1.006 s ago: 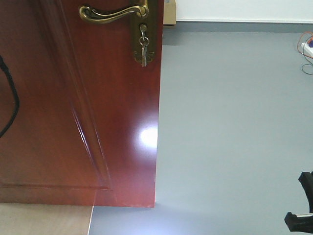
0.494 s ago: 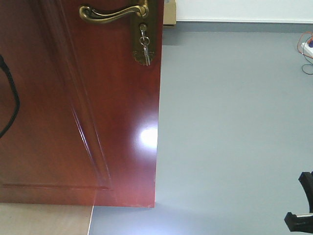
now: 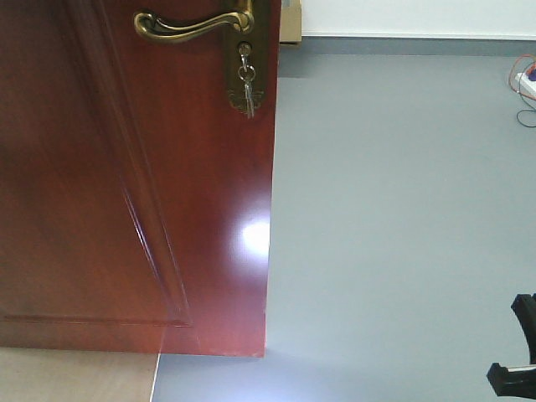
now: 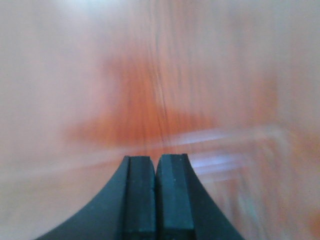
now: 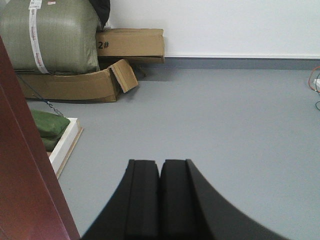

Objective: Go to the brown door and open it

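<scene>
The brown door fills the left half of the front view, swung ajar with its free edge near the middle. Its brass lever handle is at the top, with keys hanging from the lock below it. My left gripper is shut and empty, close against the blurred door surface. My right gripper is shut and empty, pointing over the grey floor past the door's edge. A part of the right arm shows at the bottom right of the front view.
Grey floor lies beyond the door. A green sack on cardboard boxes stands by the far white wall. A white-framed board with green bags lies near the door. Cables and a power strip are at the far right.
The black cable loop at the left edge of the front view has gone out of sight. The door and handle have shifted very slightly.
</scene>
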`<state>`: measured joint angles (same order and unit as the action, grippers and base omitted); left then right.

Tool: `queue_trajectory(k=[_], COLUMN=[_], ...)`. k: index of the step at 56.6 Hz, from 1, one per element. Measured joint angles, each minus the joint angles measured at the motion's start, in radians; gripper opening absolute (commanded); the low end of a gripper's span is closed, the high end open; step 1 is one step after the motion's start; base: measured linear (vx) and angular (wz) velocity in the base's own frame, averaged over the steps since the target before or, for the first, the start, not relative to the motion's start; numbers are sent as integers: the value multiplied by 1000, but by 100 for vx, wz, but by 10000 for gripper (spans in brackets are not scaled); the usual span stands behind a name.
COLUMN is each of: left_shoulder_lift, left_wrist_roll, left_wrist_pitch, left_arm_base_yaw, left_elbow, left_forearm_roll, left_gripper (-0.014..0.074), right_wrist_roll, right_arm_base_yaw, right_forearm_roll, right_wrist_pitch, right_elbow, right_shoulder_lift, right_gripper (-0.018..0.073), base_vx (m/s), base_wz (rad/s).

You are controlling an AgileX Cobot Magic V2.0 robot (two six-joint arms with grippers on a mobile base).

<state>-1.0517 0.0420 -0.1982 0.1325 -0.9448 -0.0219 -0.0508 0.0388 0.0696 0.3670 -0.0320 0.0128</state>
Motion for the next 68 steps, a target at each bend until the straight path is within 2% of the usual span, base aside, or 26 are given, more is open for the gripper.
queue_trajectory(k=[10, 31, 46, 56, 68], left_shoulder_lift=[187, 767, 997, 1058, 1063], left_wrist_roll=[1, -4, -4, -3, -19], left_wrist_pitch=[4, 32, 64, 179, 198], left_arm_base_yaw=[0, 0, 0, -12, -73], left_elbow=[195, 627, 922, 971, 971], left_forearm_roll=[4, 5, 5, 5, 5], left_gripper=[52, 52, 52, 52, 52], right_wrist_roll=[0, 0, 0, 0, 0], right_arm_base_yaw=[0, 0, 0, 0, 0], right_forearm_roll=[0, 0, 0, 0, 0], right_wrist_pitch=[0, 0, 0, 0, 0], right_elbow=[0, 0, 0, 0, 0], right_shoulder_lift=[0, 0, 0, 0, 0], right_gripper=[0, 0, 0, 0, 0], base_vx=[0, 0, 0, 0, 0], base_wz=[0, 0, 0, 0, 0])
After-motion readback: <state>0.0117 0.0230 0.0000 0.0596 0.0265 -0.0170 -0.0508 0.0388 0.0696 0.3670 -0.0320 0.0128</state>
